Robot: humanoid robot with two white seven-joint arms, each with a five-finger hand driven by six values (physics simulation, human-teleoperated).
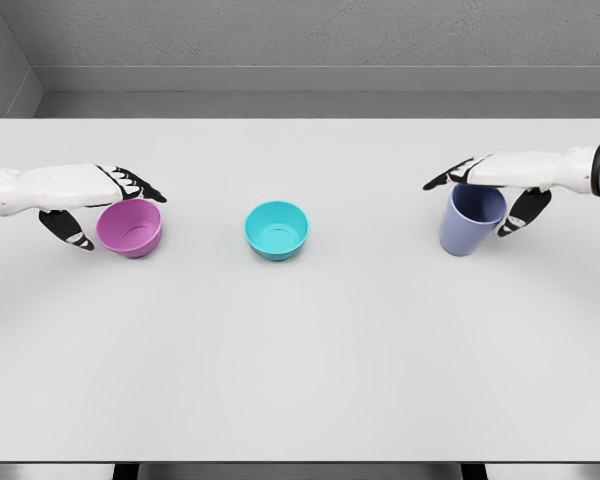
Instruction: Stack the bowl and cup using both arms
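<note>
A white worktop [300, 380] fills the frame. At mid-left, the left hand [105, 210] is open beside the purple bowl [130, 228]. At mid-right, the right hand [492, 195] is open around the blue cup [470, 220]. A teal bowl [277, 230] sits alone at centre.

Two bowls sit on the desk [300, 380]: one pink [130, 228], one teal [277, 230]. There is one blue cup [470, 220].
</note>
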